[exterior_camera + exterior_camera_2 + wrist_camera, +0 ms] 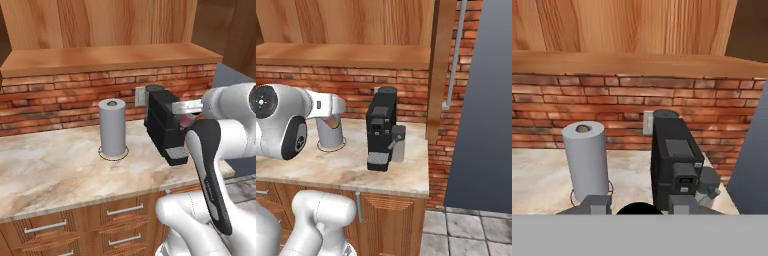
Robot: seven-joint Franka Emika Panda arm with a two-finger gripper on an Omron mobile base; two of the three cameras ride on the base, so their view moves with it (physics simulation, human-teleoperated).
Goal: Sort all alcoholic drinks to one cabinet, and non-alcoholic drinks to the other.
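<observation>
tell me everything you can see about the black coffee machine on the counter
The coffee machine is a tall, boxy black appliance standing upright on the marble counter, near its right end and close to the brick wall. It has a round dark cap on top, a small panel on its front, a grey drip tray at its base and a grey part attached on one side. The paper towel roll stands apart to its left. Nothing rests on it.

No readable text anywhere. Coffee machine [674,165], paper towel roll [112,128] and wall outlet [139,96] carry no legible labels, brands or numbers.
</observation>
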